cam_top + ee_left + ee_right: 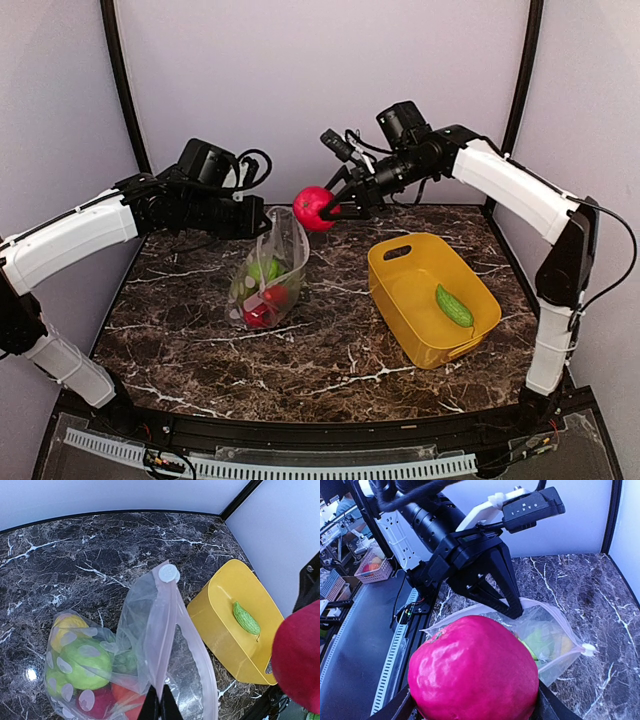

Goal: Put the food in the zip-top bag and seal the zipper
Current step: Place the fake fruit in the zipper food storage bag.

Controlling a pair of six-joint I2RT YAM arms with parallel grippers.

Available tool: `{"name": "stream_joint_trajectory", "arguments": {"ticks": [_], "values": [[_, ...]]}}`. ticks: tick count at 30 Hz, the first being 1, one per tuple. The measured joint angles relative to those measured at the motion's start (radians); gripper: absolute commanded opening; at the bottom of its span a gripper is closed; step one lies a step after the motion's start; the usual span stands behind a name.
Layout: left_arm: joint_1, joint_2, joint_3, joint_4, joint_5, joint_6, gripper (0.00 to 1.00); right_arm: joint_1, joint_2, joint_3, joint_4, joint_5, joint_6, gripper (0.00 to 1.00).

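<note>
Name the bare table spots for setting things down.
Bare marble: between the zip-top bag and yellow tub, the near strip before both, left of the bag. Crowded above the bag's mouth: left gripper pinching it, right gripper holding a red fruit.

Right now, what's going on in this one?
The left gripper is shut on the mouth edge of the zip-top bag, holding it up and open. The right gripper holds a red toy fruit in the air close to that open mouth, not yet inside. Several toy pieces, green, red and yellow, already sit in the bag. One green bumpy piece lies in the yellow tub. The bag is not sealed.
</note>
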Motion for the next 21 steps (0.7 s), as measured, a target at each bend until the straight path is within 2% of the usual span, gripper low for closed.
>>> {"name": "stream_joint_trajectory", "arguments": {"ticks": [7,13,17,21], "values": [[0.0,-0.001,0.0,0.0,0.0,0.0,0.01,0.032,0.156,0.06,0.065,-0.032,0.106,0.59],[0.0,-0.015,0.0,-0.001,0.0,0.0,0.01,0.048,0.212,0.075,0.081,-0.021,0.169,0.6],[0.0,-0.019,0.0,-0.001,-0.003,-0.002,0.01,0.076,0.217,0.085,0.093,0.043,0.189,0.66],[0.003,-0.019,0.0,0.0,-0.013,-0.004,0.01,0.13,0.22,0.11,0.078,0.18,0.185,0.74]]}}
